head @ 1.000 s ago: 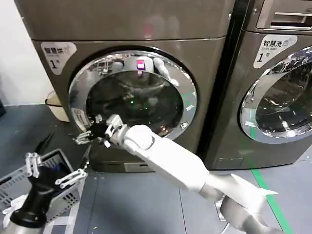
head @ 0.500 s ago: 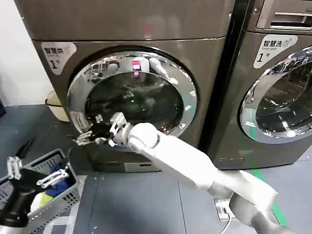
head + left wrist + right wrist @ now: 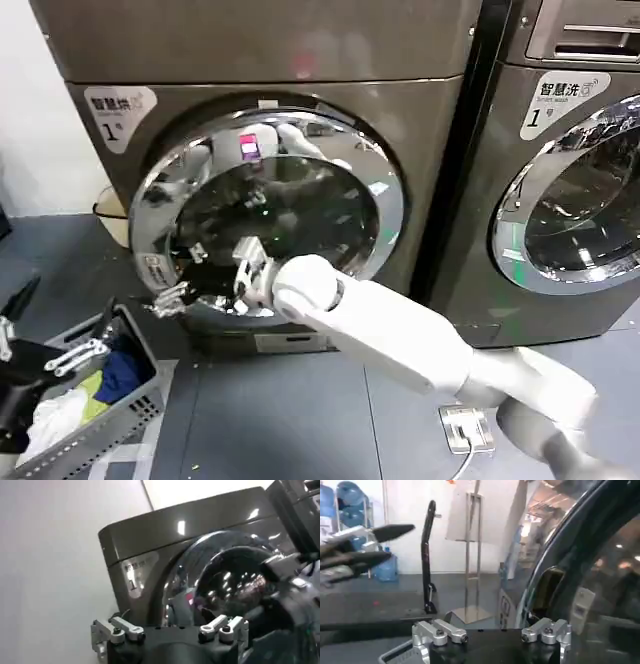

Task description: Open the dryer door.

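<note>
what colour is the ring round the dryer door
Shiny chrome silver ring around dark glass; clearest in the head view.

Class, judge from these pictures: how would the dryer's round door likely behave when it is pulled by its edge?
The dryer door looks stiff: thick glass in a chrome ring, so it should swing rather than flex. Its polished rim may be slippery where the right claw meets its lower left edge. Probably heavy for its size.

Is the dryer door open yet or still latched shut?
Partly open: the dryer door has swung out on its left side, with the right gripper at that rim.
</note>
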Controlling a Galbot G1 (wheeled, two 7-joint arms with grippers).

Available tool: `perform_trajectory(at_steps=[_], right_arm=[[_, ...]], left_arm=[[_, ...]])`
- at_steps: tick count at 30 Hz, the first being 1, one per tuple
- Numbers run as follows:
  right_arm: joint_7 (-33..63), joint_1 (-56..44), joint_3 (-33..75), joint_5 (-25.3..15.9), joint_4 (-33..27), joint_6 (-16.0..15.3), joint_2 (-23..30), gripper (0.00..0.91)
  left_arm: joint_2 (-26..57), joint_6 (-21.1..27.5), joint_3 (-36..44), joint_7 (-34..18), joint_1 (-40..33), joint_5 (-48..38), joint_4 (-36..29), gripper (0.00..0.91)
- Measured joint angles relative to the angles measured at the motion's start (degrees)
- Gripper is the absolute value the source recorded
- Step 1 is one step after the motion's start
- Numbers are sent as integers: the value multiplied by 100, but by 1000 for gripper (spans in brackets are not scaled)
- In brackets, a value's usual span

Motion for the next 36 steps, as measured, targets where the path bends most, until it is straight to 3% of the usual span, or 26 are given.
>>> perform_trajectory(at_steps=[13, 23, 36], right_arm=[[-986, 151, -52, 599, 591, 154, -872, 907], [-1709, 207, -103, 759, 842, 317, -1325, 907], [-1694, 278, -115, 728, 634, 392, -1183, 907]], left_arm=[[560, 21, -56, -20, -139, -197, 383, 907], [870, 0, -132, -65, -263, -302, 655, 907], [994, -40, -373, -74, -238, -385, 886, 907]])
